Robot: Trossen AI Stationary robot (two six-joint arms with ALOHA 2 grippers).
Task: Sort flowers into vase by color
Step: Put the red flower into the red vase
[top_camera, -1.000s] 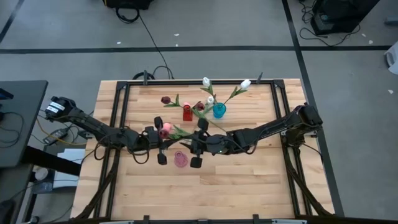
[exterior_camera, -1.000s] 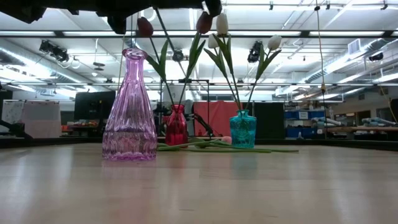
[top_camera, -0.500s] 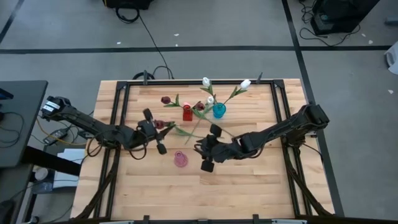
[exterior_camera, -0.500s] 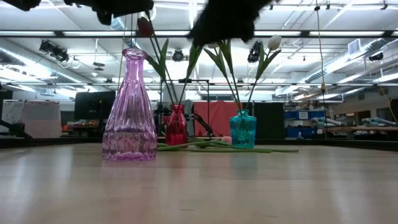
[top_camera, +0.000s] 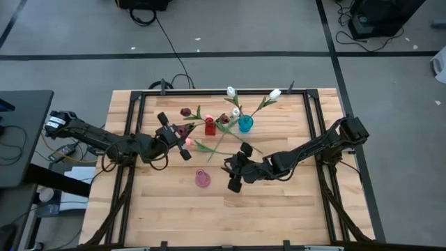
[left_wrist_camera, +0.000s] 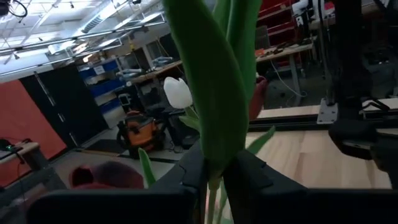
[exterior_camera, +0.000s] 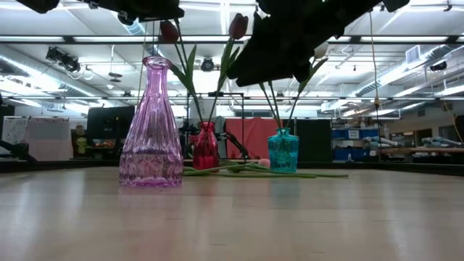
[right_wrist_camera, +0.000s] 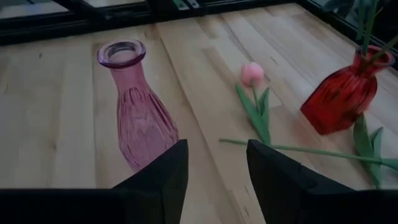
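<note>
My left gripper point(top_camera: 179, 134) is above the table's left middle and is shut on a tulip point(left_wrist_camera: 211, 93). The tulip's bud is out of the wrist view. My right gripper point(top_camera: 230, 169) is open and empty, to the right of the pink vase point(top_camera: 202, 178). The red vase point(top_camera: 210, 128) holds maroon tulips point(top_camera: 185, 111) and the teal vase point(top_camera: 245, 124) holds white tulips point(top_camera: 275, 93). A pink tulip point(right_wrist_camera: 252, 73) lies flat on the table between the pink and red vases. My left gripper pinches the tulip's thin green stem point(left_wrist_camera: 211, 186) between its two fingers, just below the leaves. The fingers lie level and cross the stem. The leaves stand upright above the fingers. The fingers hide the stem's lower end.
A loose green stem point(right_wrist_camera: 311, 151) lies on the table in front of the red vase. A black frame point(top_camera: 132, 139) runs along the table's left, far and right sides. Bare wood point(top_camera: 279, 209) lies along the near edge.
The two grippers have drawn apart from above the pink vase. My left gripper has gone toward the table's far left and turned. My right gripper has gone toward the near right and now shows large at the top of the low view.
</note>
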